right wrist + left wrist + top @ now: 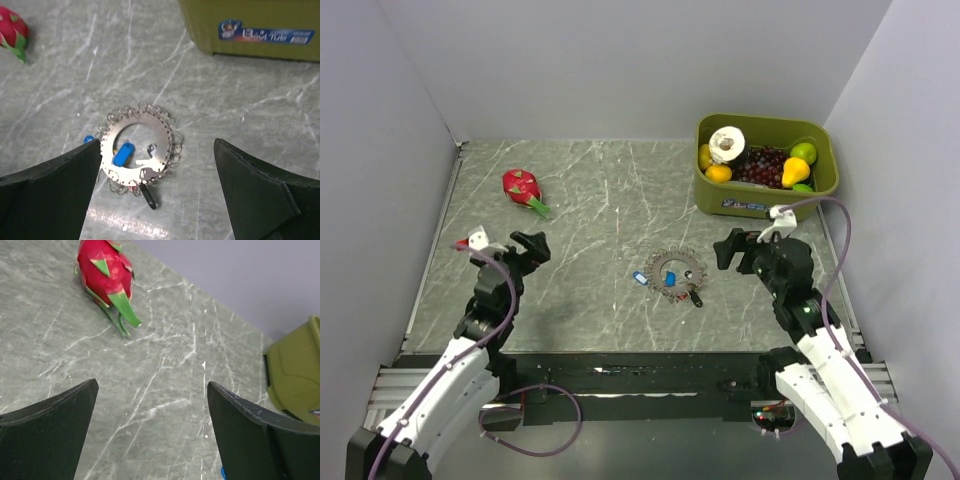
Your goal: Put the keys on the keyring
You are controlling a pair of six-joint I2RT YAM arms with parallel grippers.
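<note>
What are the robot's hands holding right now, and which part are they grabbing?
Nothing. The left gripper and right gripper are both open and empty; the keyring and the blue keys lie untouched on the table.

A blue sticker (265,34) with white lettering sits on the front wall of the olive-green bin (240,20). Its larger word seems to start with "Bo", with smaller characters to its right. The print is too blurred to read reliably.
</note>
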